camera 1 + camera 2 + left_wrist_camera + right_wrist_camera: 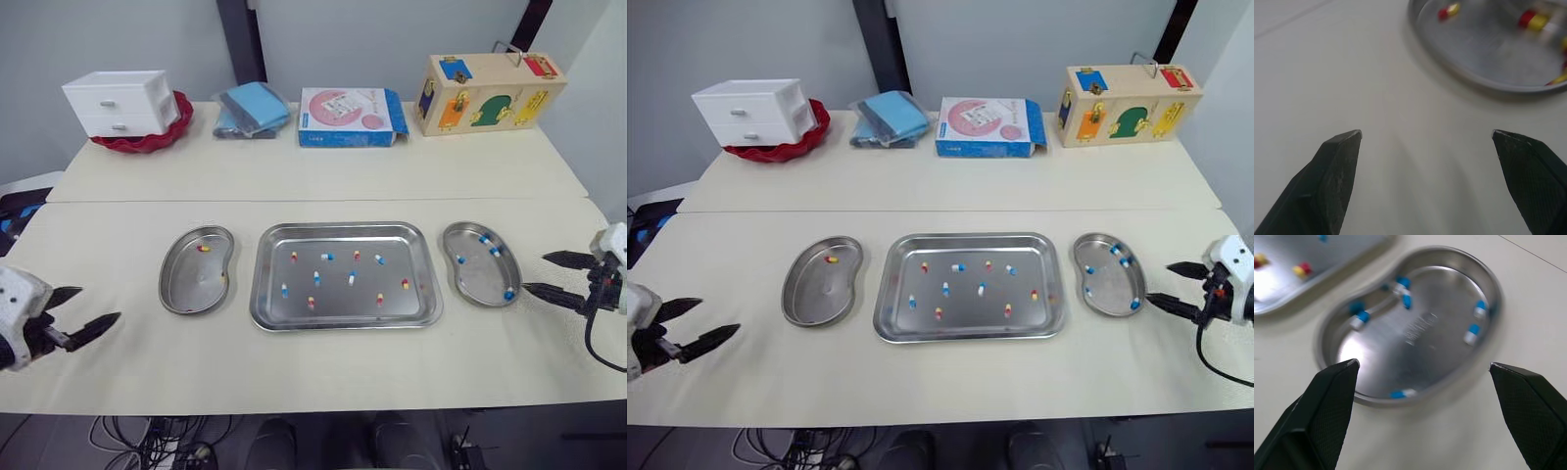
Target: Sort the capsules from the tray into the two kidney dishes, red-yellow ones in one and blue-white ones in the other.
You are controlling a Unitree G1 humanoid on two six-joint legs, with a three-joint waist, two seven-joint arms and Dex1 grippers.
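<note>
Black, tapered fingers of the left gripper (100, 303) were spread wide apart over the matte cream table (294, 372), gripping nothing, near the outer side of the left kidney dish (191, 284). The right gripper (535, 272) was likewise spread wide and empty, just beside the right kidney dish (475, 279). Both dishes were shallow, bean-shaped, polished metal.

Between them lay a rectangular metal tray (343, 227) with rounded corners and a raised rim. Ten small oblong capsules (316, 278) of both colour pairs were scattered apart on its reflective floor. The left dish held red-yellow capsules (204, 248). The right dish held several blue-white capsules (484, 239), most lying near its wall.

Along the far table edge stood a white drawer unit (120, 101) on a red bowl (157, 140), a printed carton (348, 117) and a wooden latch box (490, 93).
</note>
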